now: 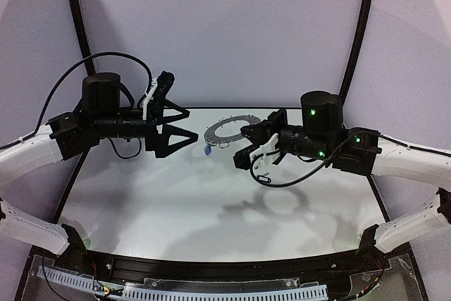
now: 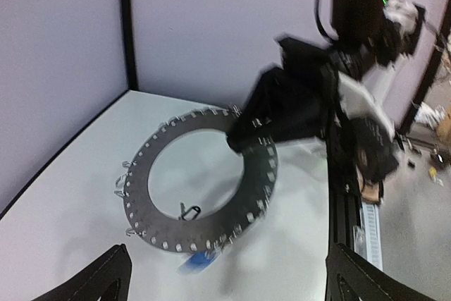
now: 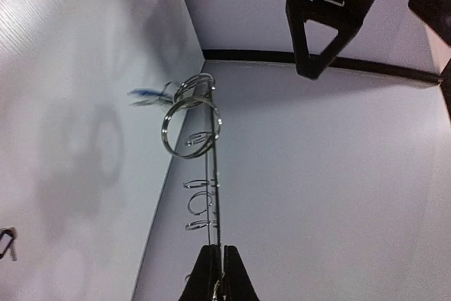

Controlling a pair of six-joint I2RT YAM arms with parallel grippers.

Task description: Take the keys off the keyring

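Above the table, right hand pinches keyring; left hand gapes empty.

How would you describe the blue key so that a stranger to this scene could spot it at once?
Find the large dark-grey keyring that the right hand holds by its edge above the white table. From the rim on the side facing the left arm hangs the blue key. It is the only bright blue piece among thin silver wire loops.
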